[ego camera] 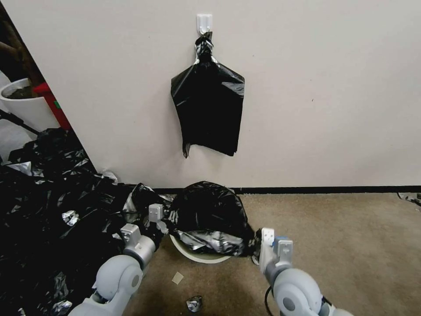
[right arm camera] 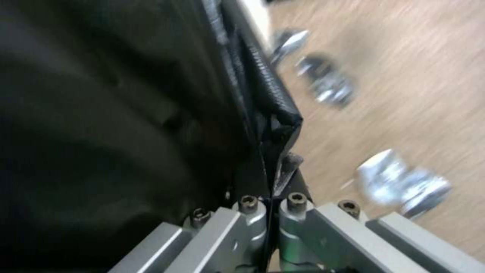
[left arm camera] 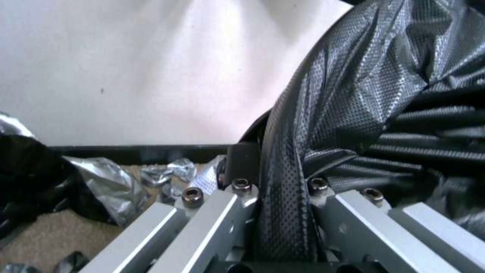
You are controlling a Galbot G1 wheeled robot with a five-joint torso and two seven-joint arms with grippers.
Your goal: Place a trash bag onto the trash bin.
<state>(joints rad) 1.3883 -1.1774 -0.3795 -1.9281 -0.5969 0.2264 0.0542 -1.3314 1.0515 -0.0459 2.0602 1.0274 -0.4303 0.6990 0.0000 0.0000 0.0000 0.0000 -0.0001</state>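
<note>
The trash bag, glossy black with silver creases, is draped over the cream trash bin on the carpet by the wall; just a strip of the bin's rim shows under the bag's front edge. My left gripper is at the bag's left side and my right gripper at its right side. In the left wrist view a band of the trash bag runs between the closed jaws of the left gripper. In the right wrist view the right gripper pinches a thin edge of the trash bag.
A flat black bundle hangs from a white hook on the wall above the bin. A big heap of black plastic covers the floor at left, with a white planter pot behind it. A small scrap lies on the carpet in front. Open carpet lies to the right.
</note>
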